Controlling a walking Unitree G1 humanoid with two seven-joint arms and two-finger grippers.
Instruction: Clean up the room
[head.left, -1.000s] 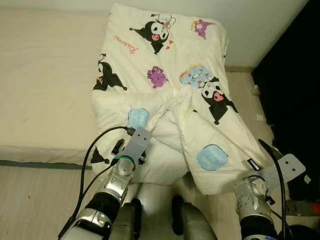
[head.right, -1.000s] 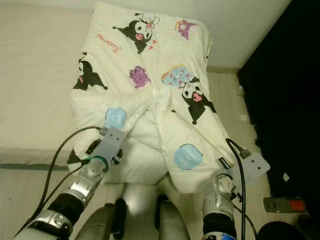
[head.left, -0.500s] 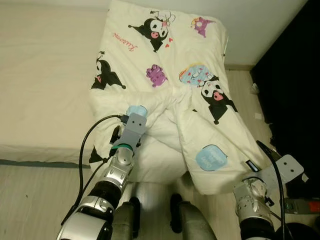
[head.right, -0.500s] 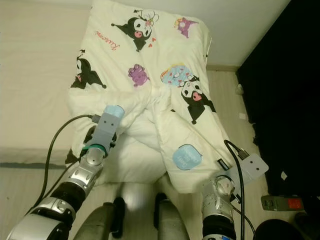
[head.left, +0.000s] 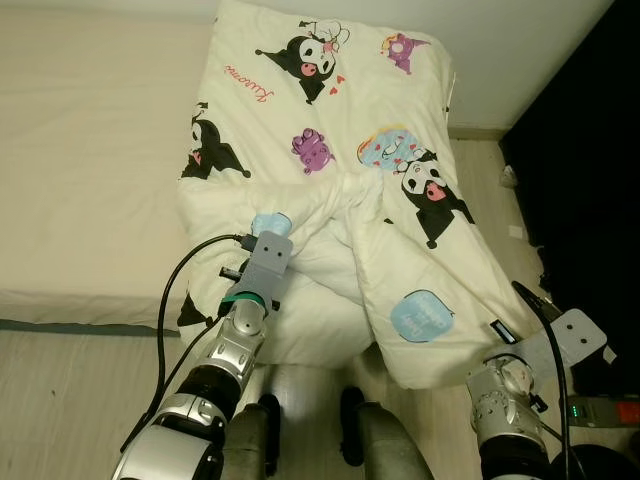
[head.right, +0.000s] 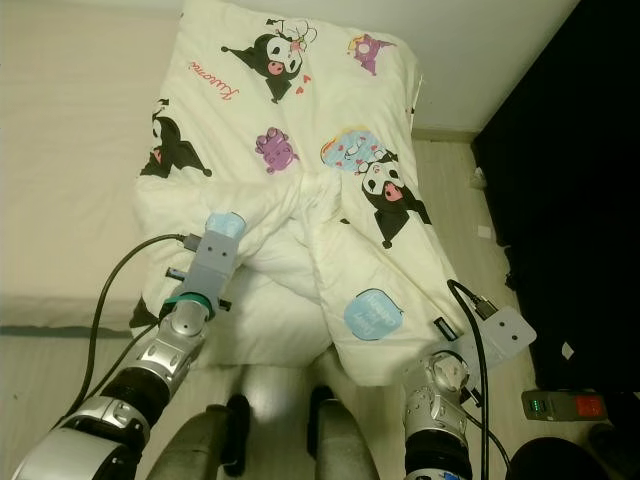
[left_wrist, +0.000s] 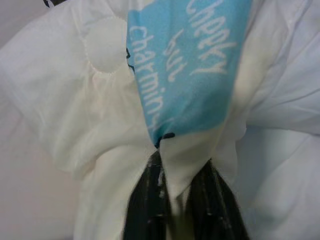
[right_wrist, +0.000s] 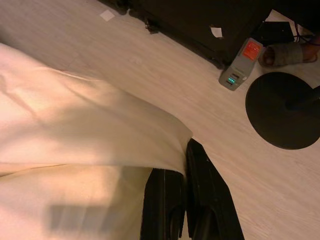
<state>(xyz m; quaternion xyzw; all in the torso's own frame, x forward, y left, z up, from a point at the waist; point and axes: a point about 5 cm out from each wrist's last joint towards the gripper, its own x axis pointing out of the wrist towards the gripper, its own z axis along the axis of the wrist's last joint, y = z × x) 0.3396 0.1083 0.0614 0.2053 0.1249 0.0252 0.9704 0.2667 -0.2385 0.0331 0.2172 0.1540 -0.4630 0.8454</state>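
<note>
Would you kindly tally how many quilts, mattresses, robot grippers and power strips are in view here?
quilt: 1
mattress: 1
Grippers: 2, the left gripper and the right gripper
power strip: 1
Total: 5

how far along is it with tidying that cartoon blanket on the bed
Partly done: the far half of the blanket already lies flat on the bed. In hand: the left gripper is shut on a bunched fold by a blue patch, and the right gripper pinches the corner hanging over the floor. Left to do: the near half is rumpled and draped off the mattress edge, so it probably needs pulling straight.
</note>
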